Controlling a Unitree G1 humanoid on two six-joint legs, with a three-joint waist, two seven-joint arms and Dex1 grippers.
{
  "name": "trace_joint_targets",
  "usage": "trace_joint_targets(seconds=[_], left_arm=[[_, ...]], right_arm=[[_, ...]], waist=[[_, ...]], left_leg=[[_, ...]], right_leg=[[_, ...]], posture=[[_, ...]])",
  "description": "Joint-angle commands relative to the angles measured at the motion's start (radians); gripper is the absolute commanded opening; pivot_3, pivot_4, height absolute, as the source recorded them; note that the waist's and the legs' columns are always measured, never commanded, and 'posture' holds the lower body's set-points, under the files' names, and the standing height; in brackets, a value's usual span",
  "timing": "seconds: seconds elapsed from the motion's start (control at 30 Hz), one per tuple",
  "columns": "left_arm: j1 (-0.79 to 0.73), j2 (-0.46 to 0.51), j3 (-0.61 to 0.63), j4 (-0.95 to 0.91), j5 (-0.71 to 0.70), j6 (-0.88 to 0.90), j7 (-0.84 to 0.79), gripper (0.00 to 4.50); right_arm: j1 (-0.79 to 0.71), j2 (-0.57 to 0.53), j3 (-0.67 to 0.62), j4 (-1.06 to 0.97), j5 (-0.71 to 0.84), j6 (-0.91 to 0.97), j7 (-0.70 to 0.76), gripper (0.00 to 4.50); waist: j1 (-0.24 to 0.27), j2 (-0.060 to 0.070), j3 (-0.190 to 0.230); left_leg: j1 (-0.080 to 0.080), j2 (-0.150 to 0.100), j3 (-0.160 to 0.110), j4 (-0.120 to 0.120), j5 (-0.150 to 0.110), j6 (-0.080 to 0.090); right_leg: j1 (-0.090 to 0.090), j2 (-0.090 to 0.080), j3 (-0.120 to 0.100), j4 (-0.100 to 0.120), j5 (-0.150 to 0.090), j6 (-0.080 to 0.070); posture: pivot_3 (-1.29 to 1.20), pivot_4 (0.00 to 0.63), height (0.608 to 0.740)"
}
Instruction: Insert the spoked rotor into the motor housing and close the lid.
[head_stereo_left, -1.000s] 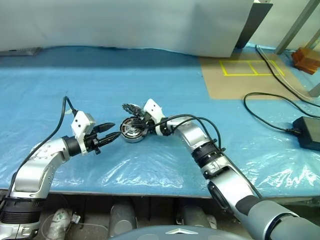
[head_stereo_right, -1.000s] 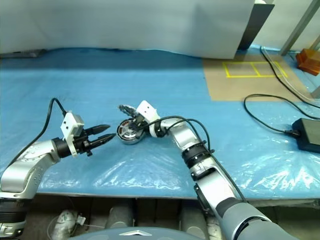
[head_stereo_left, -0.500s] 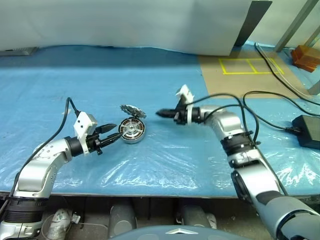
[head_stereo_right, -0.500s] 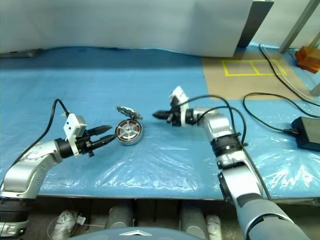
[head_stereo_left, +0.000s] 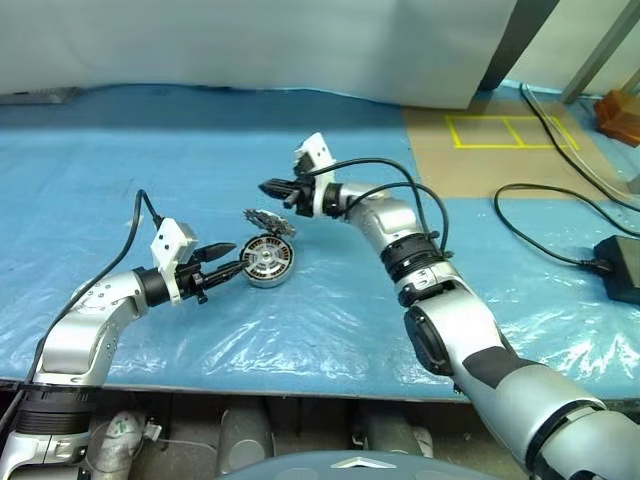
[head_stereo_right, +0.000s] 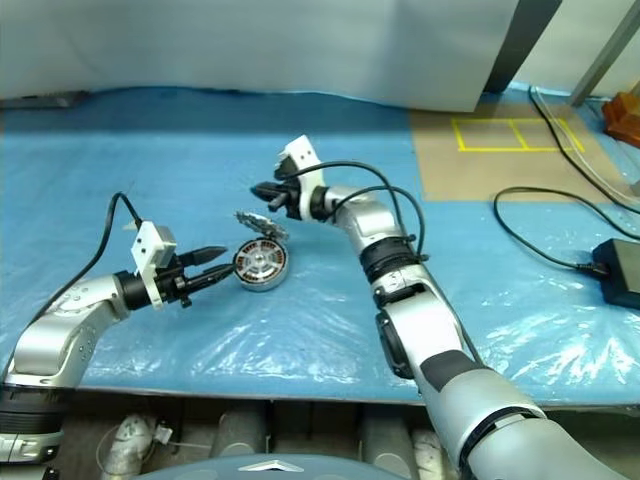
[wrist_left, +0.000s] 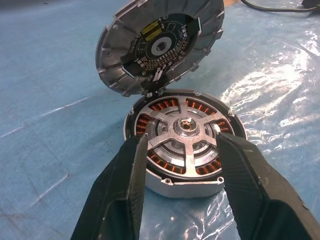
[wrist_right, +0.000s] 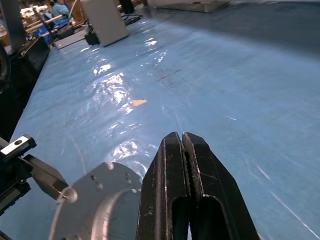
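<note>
No readable text, number or brand can be made out. Small yellow labels are seen on the inner face of the lid (wrist_left: 160, 47) (their print is too small to be read).

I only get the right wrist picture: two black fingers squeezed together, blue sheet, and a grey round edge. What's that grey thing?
Observer: That is the lid. It stands tilted open at the rim of the motor housing that is farther from the robot.
Operator: Is the spoky wheel inside?
Observer: Yes, the spoked rotor sits inside the ring of copper windings.
Operator: What's the other hand doing?
Observer: The left gripper is open, level with the housing and pointing at its side.
</note>
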Motion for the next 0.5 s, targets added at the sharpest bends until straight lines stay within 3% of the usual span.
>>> trace_joint_targets(seconds=[0.03, 0.23, 0.5], left_arm=[[0.015, 0.006, 0.018, -0.037, -0.010, -0.006, 0.004, 2.29], [0.050, 0.012, 0.025, -0.063, -0.013, -0.003, 0.012, 2.29], [0.052, 0.013, 0.026, -0.077, -0.013, 0.008, 0.019, 2.29]], right_arm=[[0.026, -0.014, 0.035, -0.121, 0.013, 0.035, 0.090, 0.02], [0.174, -0.091, 0.183, -0.302, -0.015, 0.098, 0.268, 0.02], [0.235, -0.038, 0.236, -0.206, -0.083, 0.044, 0.187, 0.02]], waist=[[0.001, 0.000, 0.000], [0.002, 0.000, 0.000], [-0.008, 0.000, 0.000]], left_leg=[[0.000, 0.000, 0.000, 0.000, 0.000, 0.000], [0.001, 0.000, -0.001, 0.000, 0.000, 0.000], [0.004, 0.000, 0.000, 0.002, 0.000, 0.000]], right_leg=[[0.000, 0.000, 0.000, 0.000, 0.000, 0.000], [0.001, 0.000, 0.000, 0.001, 0.000, 0.001], [0.001, 0.000, 0.002, 0.003, -0.002, -0.003]], posture=[[0.00, 0.150, 0.740], [0.00, 0.150, 0.740], [0.00, 0.150, 0.740]])
